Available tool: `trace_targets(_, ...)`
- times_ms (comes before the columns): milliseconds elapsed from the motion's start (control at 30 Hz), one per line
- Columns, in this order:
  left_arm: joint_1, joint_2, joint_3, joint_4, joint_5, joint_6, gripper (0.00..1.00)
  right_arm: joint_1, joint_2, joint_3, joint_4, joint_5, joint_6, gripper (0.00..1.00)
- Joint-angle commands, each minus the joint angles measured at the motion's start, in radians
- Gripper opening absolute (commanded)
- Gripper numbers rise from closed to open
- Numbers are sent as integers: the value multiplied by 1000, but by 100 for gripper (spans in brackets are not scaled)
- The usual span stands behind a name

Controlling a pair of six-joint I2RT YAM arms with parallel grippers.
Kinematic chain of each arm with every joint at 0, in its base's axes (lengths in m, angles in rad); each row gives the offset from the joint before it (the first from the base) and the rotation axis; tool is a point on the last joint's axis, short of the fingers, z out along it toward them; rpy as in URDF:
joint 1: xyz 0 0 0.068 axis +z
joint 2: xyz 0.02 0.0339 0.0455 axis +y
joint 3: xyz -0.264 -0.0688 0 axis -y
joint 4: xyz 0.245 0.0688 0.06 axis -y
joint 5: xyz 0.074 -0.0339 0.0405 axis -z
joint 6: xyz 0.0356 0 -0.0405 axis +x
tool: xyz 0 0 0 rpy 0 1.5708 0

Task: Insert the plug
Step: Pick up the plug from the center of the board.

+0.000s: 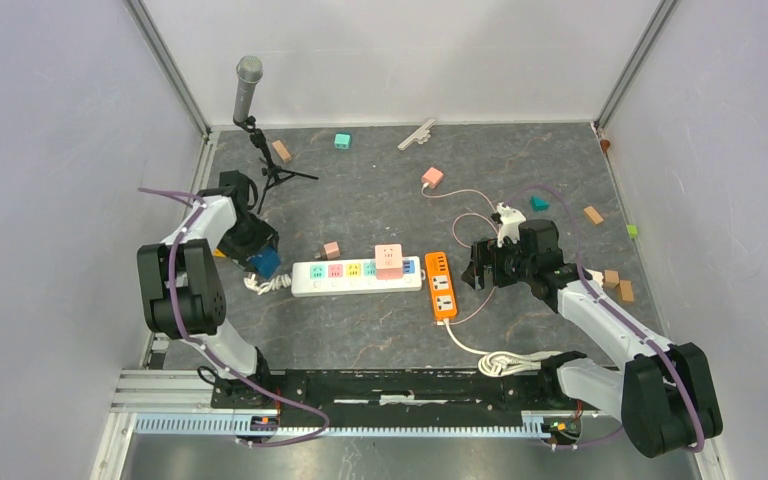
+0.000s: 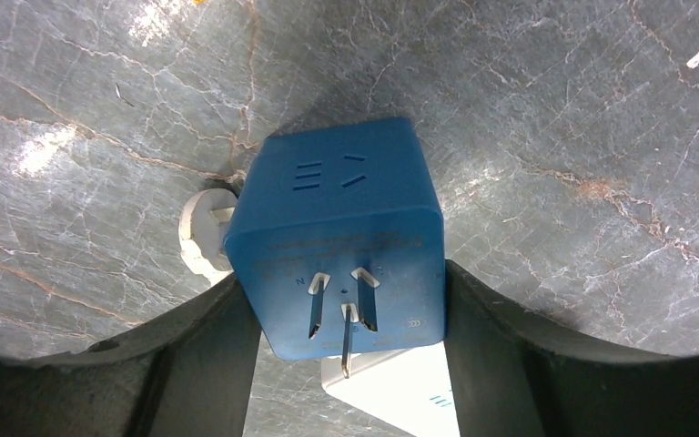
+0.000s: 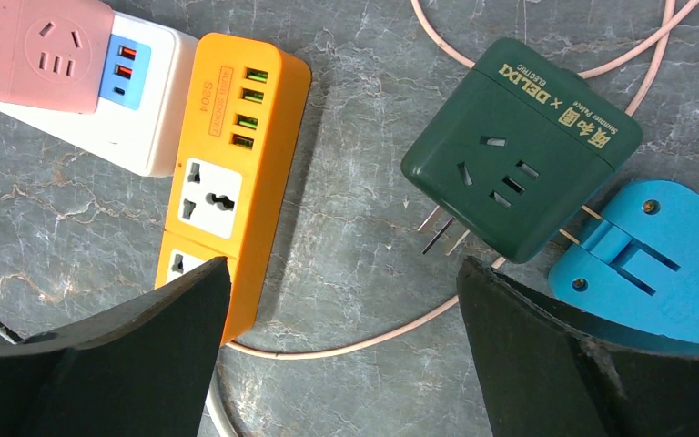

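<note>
Grey marbled tabletop [image 1: 380, 190], white walls. Left of centre in the overhead view, my left pincer [image 2: 344, 278] pinched the blue plug cube [image 2: 337, 209]; my right pincer [image 3: 341, 273] hung spread. I judged the prongs [image 2: 341, 314] needed squaring over a socket of the white strip [image 1: 355, 277] before pressing.

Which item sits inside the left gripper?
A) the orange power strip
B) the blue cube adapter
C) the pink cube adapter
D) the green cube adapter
B: in the left wrist view the blue cube adapter, its prongs facing the camera, sits inside the left gripper, which touches it on both sides.
</note>
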Motion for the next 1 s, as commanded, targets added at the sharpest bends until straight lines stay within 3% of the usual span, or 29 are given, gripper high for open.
trace_targets(0,2,-51,-7,25,6,-2,54,-2,-13,30,15,-14,-14,98)
trace_targets(233,-1,-199,-5,31,107,59,38,-2,-15,48,15,-35,-6,98)
trace_targets(533,-49,-414,-121,241,524,97,30,-2,-28,73,35,-113,-4,98)
trace_targets(700,-182,-485,-149,398,648,58,27,-2,-35,94,57,-195,5,98)
trace_targets(967,-382,-545,-167,665,731,41,11,-2,-39,120,106,-357,33,98)
